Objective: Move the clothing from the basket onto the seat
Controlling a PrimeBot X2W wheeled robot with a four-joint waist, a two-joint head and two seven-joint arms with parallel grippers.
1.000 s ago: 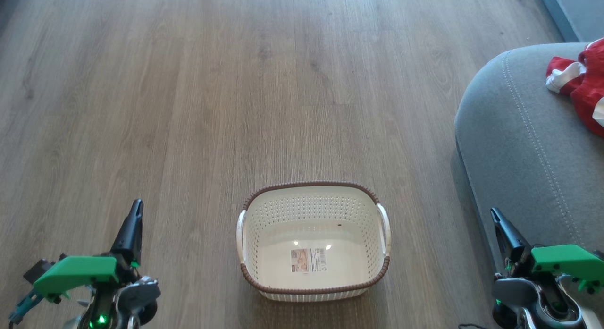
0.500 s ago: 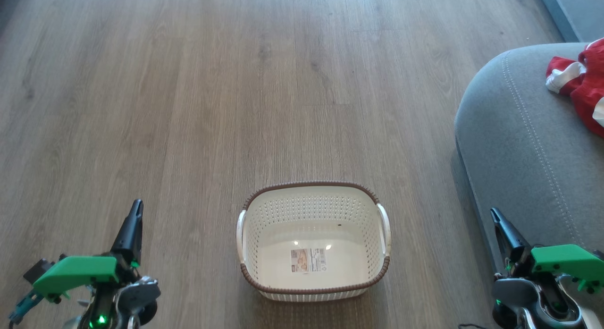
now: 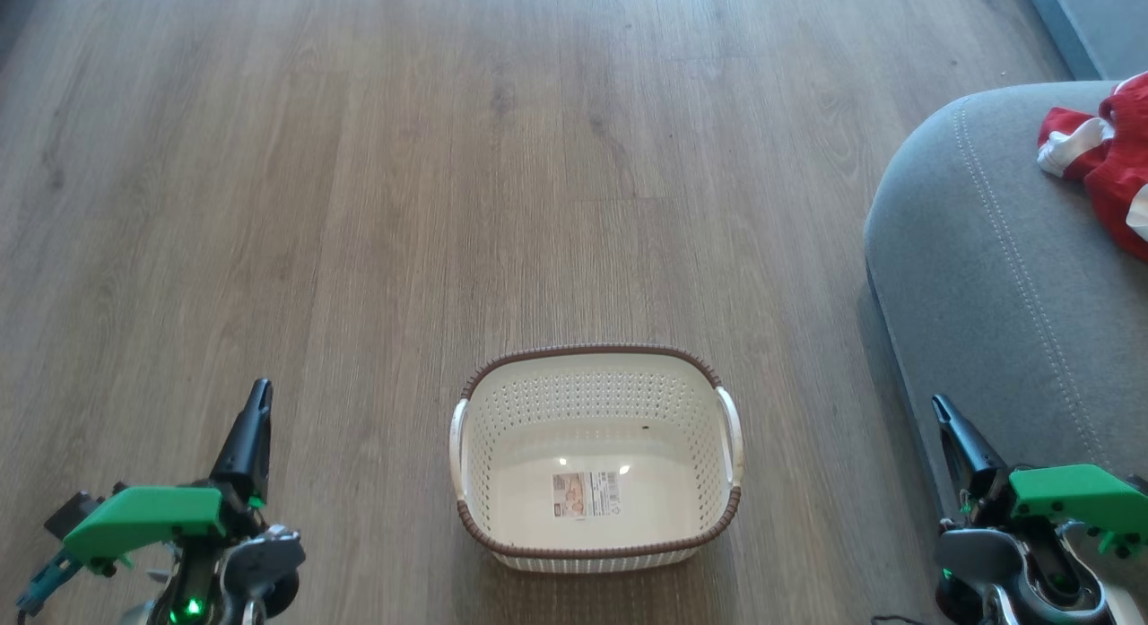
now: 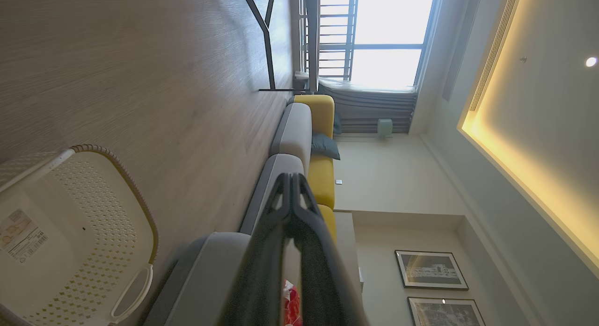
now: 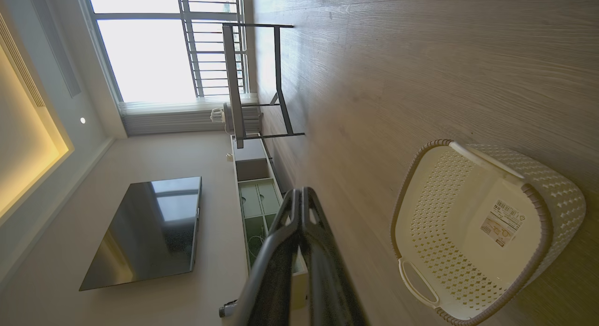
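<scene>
Lower corners: left gripper [image 3: 258,396] and right gripper [image 3: 943,412], fingers pressed together, holding nothing. Lower centre: laundry basket [image 3: 596,551], empty. Upper right: red-and-white clothing [image 3: 1108,172] lying on the grey seat [image 3: 987,275]; probably light and limp, best pinched at a raised fold.

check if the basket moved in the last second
No. The basket sits on the same floor planks, with the same gap to the seat edge as before.

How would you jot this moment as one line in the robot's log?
basket: empty | clothing: on seat | left hand: shut, empty | right hand: shut, empty | task: not done
</scene>
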